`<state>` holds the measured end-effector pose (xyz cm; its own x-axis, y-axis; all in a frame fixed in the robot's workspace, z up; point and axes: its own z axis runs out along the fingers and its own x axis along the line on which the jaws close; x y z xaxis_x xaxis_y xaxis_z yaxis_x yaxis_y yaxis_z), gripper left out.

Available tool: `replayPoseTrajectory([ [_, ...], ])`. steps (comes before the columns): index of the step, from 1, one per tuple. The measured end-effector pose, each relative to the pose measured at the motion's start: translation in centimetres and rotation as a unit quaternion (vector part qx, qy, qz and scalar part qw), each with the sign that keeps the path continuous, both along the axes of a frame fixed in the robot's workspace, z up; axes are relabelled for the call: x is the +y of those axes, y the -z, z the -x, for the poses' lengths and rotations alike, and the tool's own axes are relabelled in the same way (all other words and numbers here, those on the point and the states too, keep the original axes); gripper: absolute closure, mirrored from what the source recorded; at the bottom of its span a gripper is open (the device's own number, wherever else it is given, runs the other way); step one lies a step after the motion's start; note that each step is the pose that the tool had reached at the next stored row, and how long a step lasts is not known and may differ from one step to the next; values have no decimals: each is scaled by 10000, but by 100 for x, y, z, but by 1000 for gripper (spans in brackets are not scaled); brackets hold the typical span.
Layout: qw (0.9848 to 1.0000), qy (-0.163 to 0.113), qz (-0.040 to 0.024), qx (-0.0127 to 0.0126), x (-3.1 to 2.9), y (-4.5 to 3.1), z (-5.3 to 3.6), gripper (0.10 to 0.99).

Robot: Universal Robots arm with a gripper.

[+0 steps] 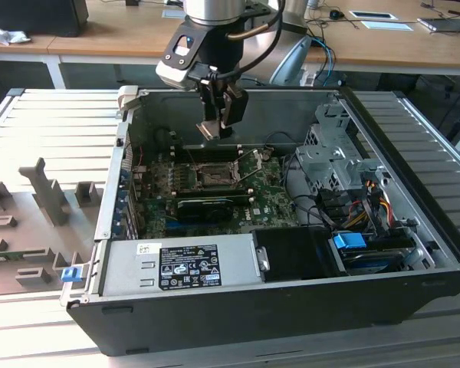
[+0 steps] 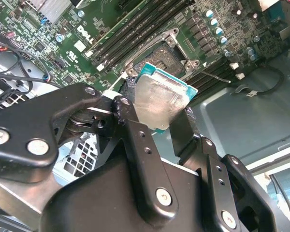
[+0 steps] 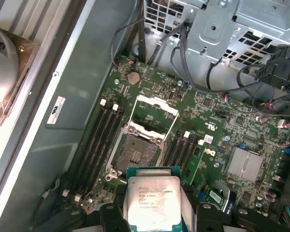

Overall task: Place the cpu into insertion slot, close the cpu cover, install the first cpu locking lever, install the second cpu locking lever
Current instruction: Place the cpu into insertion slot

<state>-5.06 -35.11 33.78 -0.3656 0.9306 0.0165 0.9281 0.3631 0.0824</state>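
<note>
Arm (image 1: 215,11) runs off the exterior view's top edge. In the second wrist view the cpu (image 2: 160,99) covers part of the slot (image 2: 159,53), and the fingers (image 2: 135,135) hide its gripped edges. First wrist view's edge crops the cpu (image 3: 153,203) too.

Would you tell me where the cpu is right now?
In both wrist views, the cpu sits clamped in the gripper, above the open insertion slot, not yet seated.

Held the cpu (image 3: 153,199), pale face showing, between the fingers (image 3: 112,216) of the gripper (image 3: 159,216), over the green board (image 3: 217,121) near the insertion slot (image 3: 135,155), its dark centre uncovered and the cpu cover (image 3: 157,104) tilted open beside it.
</note>
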Motion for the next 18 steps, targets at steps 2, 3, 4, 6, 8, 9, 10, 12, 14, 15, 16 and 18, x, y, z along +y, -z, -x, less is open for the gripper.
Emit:
replayPoseTrajectory([
  [2, 10000, 32, 0, 0, 0, 1, 0, 561],
  [3, 10000, 58, 0, 0, 0, 1, 0, 561],
  [4, 10000, 78, 0, 0, 0, 2, 0, 561],
  [6, 9999, 112, 0, 0, 0, 3, 0, 561],
  [8, 9998, 198, 0, 0, 0, 5, 0, 561],
  [9, 9997, 233, 0, 0, 0, 6, 0, 561],
  [10, 9996, 281, 0, 0, 0, 7, 0, 561],
  [12, 9992, 402, 0, 0, 0, 10, 0, 561],
  [14, 9987, 511, 0, 0, 0, 12, 0, 561],
  [15, 9985, 553, 0, 0, 0, 13, 0, 561],
  [16, 9981, 616, 0, 0, 0, 14, 0, 561],
  [18, 9976, 698, 0, 0, 0, 15, 0, 561],
])
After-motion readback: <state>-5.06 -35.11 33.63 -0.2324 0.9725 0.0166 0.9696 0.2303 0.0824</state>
